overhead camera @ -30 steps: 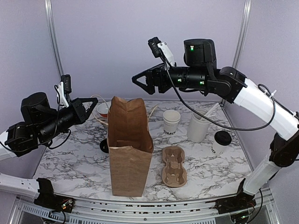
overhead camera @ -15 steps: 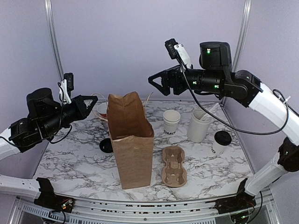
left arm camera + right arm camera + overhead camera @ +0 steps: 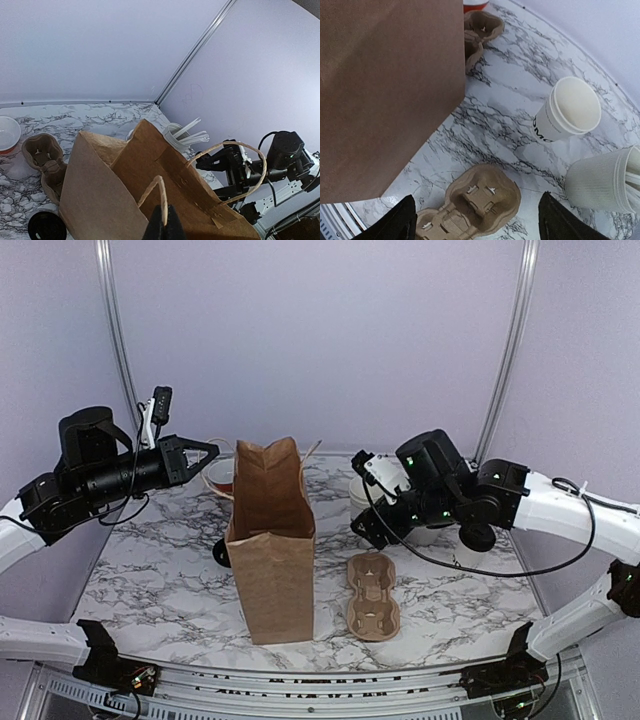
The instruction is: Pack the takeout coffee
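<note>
While the brown paper bag [image 3: 272, 550] stands upright mid-table [image 3: 150, 580] with its mouth open, it blocks my sight of what lies behind it.

Around it:
- A cardboard cup carrier [image 3: 370, 595] lies flat, just right of the bag's base.
- The wrist cameras show a second carrier [image 3: 42, 155] behind the bag, beside a red bowl with a white inside [image 3: 221, 478].
- A black disc [image 3: 223, 552] lies at the bag's left foot.
- A lidless white cup [image 3: 570, 112] and a frosted tumbler of sticks [image 3: 602, 182] stand to the right, near each other but apart.

Lidded coffee cup: I cannot make it out in any view. The right arm lies low across the right side of the table. A dark round shape under its forearm could be the lid or an arm joint; I cannot tell which.

Left gripper [image 3: 162, 220]: raised at the bag's left, pinched tight on one paper handle [image 3: 162, 195], which loops up between the fingers. The other handle arches free.

Right gripper [image 3: 477, 215]: jaws spread wide and empty, hanging over the near carrier beside the bag's wall. No contact that I can see.
</note>
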`<state>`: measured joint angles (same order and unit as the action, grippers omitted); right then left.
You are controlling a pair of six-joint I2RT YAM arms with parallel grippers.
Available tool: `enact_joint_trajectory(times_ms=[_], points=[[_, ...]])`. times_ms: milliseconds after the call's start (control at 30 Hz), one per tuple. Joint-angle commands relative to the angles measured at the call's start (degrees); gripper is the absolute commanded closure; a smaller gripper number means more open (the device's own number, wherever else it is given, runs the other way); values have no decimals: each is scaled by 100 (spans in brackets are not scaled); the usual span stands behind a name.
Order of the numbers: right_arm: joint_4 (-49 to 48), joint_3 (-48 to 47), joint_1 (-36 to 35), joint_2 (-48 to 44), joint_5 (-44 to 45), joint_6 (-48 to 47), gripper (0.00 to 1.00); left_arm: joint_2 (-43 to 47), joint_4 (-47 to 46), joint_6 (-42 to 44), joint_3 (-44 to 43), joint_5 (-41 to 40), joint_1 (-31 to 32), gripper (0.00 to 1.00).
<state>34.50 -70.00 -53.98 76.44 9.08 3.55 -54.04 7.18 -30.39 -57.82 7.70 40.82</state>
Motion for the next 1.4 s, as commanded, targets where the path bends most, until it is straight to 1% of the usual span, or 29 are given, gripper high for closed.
enact_joint_trajectory(times_ms=[0, 33, 67, 333, 600, 900, 1067, 1167, 1367], points=[[61, 406, 36, -62, 226, 10, 19, -90, 266, 59, -239, 740, -145, 100], [65, 518, 36, -41, 253, 32, 19, -111, 277, 52, -257, 863, -356, 100], [76, 611, 36, -11, 274, 51, 19, -137, 283, 43, -276, 980, -417, 100], [313, 1008, 23, 508, 208, -9, 21, -339, 289, 63, -393, 1568, -693, 100], [406, 1094, -391, 1158, 161, -215, 21, -529, 288, -30, -517, 2114, -1031, 100], [355, 1130, -500, 1505, 41, -381, 20, -615, 325, -40, -604, 2323, -1246, 100], [209, 970, -500, 1647, -245, -468, 20, -695, 332, -46, -673, 2340, -1249, 100], [63, 851, -458, 1716, -280, -446, 20, -736, 334, -45, -703, 2360, -1248, 97], [-29, 451, -120, 1987, -284, -188, 20, -721, 343, -73, -722, 2337, -1250, 92]])
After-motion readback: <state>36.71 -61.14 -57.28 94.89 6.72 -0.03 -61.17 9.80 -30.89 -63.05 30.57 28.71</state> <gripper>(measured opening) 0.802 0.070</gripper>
